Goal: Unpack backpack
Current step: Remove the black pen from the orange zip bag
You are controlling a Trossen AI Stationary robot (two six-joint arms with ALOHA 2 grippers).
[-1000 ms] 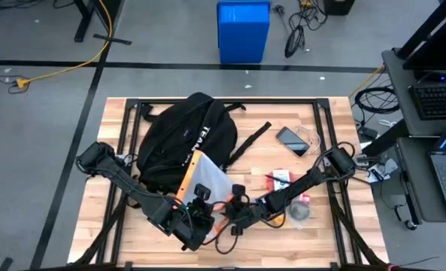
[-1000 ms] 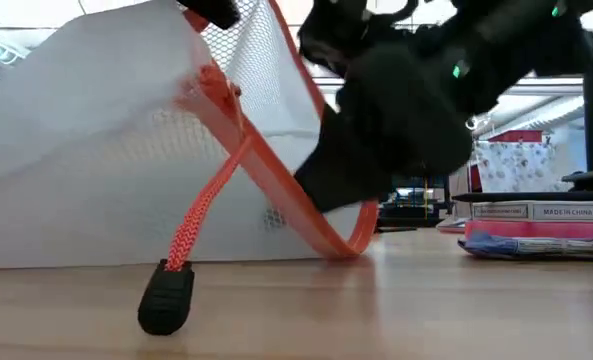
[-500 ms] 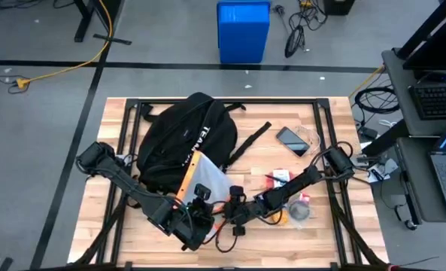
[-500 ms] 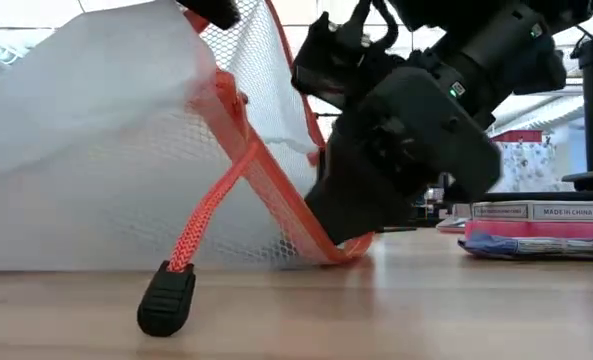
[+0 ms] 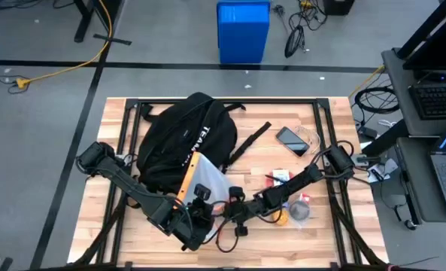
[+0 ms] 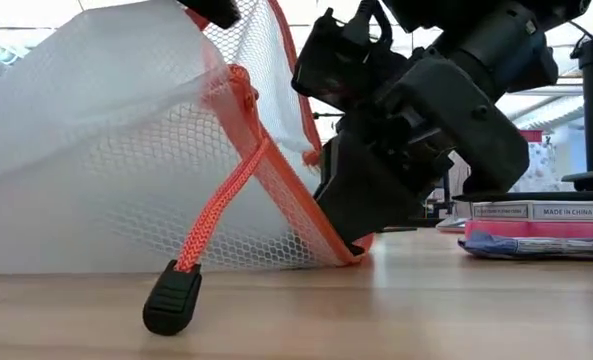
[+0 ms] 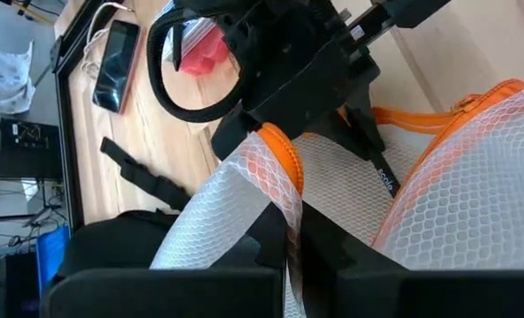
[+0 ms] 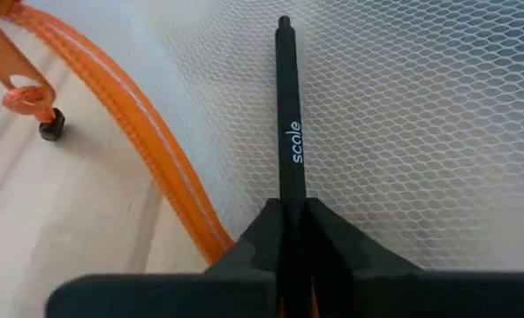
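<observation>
Backpack (image 5: 183,141), large black soft fabric with white lettering, lies at the table's far left part, straps trailing. Left gripper (image 7: 288,256) near the front edge, fingers closed on the orange-trimmed rim of a white mesh zip pouch (image 6: 106,160), lifting it. Right gripper (image 8: 288,243) just beside it, fingers pinched shut on a slim black pen (image 8: 288,124) marked "scale", lying against the mesh.

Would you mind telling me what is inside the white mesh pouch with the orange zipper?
Inside the white mesh pouch with the orange zipper, a slim black pen marked "scale" shows, pinched by the right tool. The left tool grips the pouch's edge. Anything deeper is hidden.
</observation>
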